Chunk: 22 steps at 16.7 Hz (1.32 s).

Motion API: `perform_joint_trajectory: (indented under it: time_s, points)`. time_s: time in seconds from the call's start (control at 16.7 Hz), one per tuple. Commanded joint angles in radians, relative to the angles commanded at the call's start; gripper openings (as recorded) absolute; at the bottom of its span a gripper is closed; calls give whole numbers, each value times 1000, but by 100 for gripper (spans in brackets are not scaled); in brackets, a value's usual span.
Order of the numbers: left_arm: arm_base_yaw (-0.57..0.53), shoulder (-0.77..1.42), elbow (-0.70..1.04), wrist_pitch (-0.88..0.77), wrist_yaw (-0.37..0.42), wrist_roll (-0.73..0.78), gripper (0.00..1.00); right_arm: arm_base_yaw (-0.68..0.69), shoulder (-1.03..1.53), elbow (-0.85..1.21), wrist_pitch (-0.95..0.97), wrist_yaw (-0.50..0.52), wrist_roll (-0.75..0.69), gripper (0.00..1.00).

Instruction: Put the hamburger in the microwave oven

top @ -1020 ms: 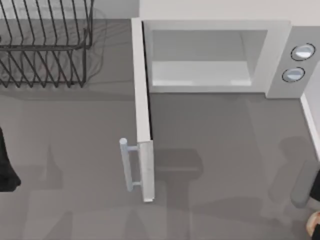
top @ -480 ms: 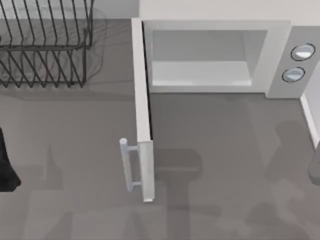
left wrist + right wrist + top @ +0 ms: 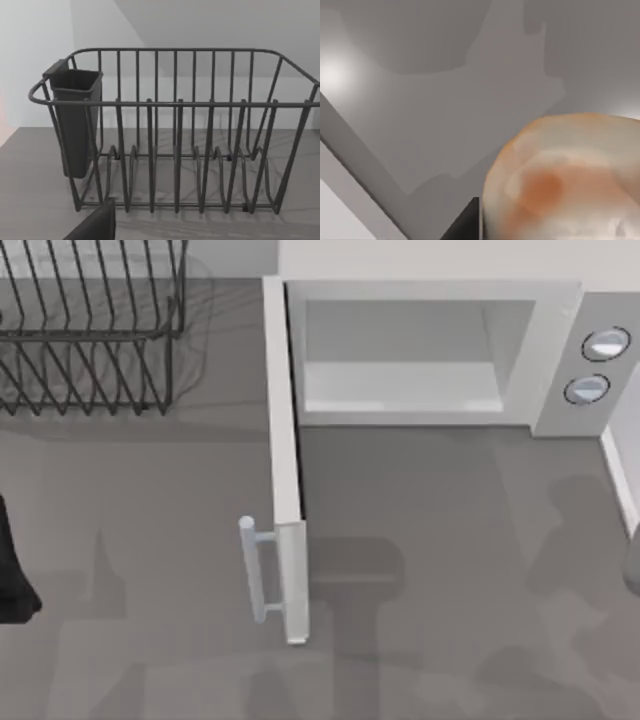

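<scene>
The microwave oven (image 3: 555,350) stands at the back with its pale grey cavity (image 3: 400,360) exposed. Its white door (image 3: 285,470) is swung out toward the front, bar handle (image 3: 257,570) on the left face. The hamburger (image 3: 560,170), orange-tan with pale and reddish patches, sits close up in the right wrist view, above the grey table. My right gripper (image 3: 555,230) is shut on it, one dark finger (image 3: 462,225) beside the bun. A grey part of the right arm (image 3: 632,570) shows at the right edge. My left arm (image 3: 12,570) is parked at the left edge.
A dark wire rack (image 3: 90,330) with a dark cup holder (image 3: 75,120) stands at the back left. The open door splits the table's middle. A white raised edge (image 3: 620,480) runs along the right side beside the microwave.
The right arm and hamburger have moved out past the top view's lower right corner. The arm's shadows have shifted across the table on the right. The left arm is still.
</scene>
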Motion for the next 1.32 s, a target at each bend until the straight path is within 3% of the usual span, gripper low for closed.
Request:
perform_joint_trajectory:
  time_s: [0.36,1.02,1.32]
  points:
    - [0,0,0,0,0,0,100,72,190,91,282,102,154,0]
    - [0,0,0,0,0,0,100,265,787,261,1354,425,724,0]
    - [0,0,0,0,0,0,100,324,949,319,1695,543,942,0]
